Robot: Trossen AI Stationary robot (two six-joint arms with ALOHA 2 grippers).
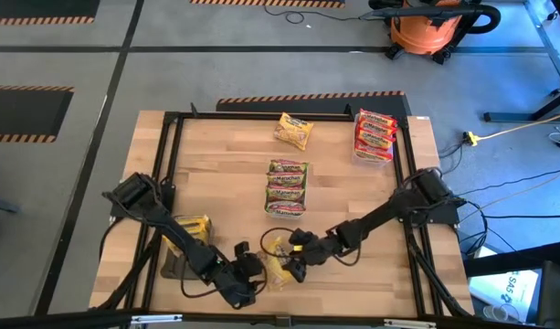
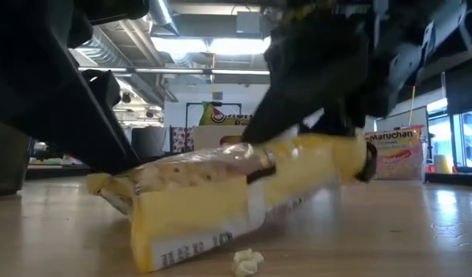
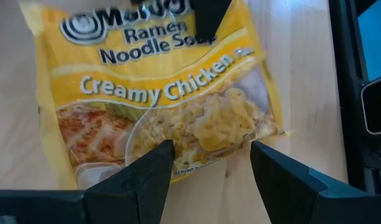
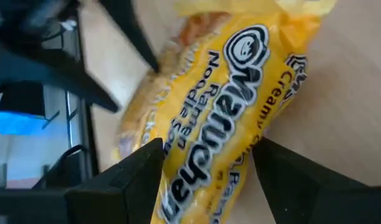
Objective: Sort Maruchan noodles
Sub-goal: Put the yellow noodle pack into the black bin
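Item: yellow noodle packet (image 1: 278, 265), bench (image 1: 225, 155) front edge, between both grippers. Left gripper (image 3: 209, 171) jaws spread, straddling one end; right gripper (image 4: 206, 180) jaws spread astride the other. Advice: one gripper should clamp squarely, avoiding crushing.

**Left wrist: yellow packet between my open fingers**

I see one yellow Maruchan packet (image 3: 159, 106) lying flat on the wooden counter (image 3: 296, 68), label facing up: "Ramen Noodle Soup", "Creamy Chicken". My left hand (image 3: 212, 171) sits at the packet's near edge, fingers (image 3: 143, 180) spread apart, nothing pinched between them. A dark finger of the other hand (image 3: 209, 15) overlaps the packet's far end. Black frame rail (image 3: 355, 81) runs beside the counter.
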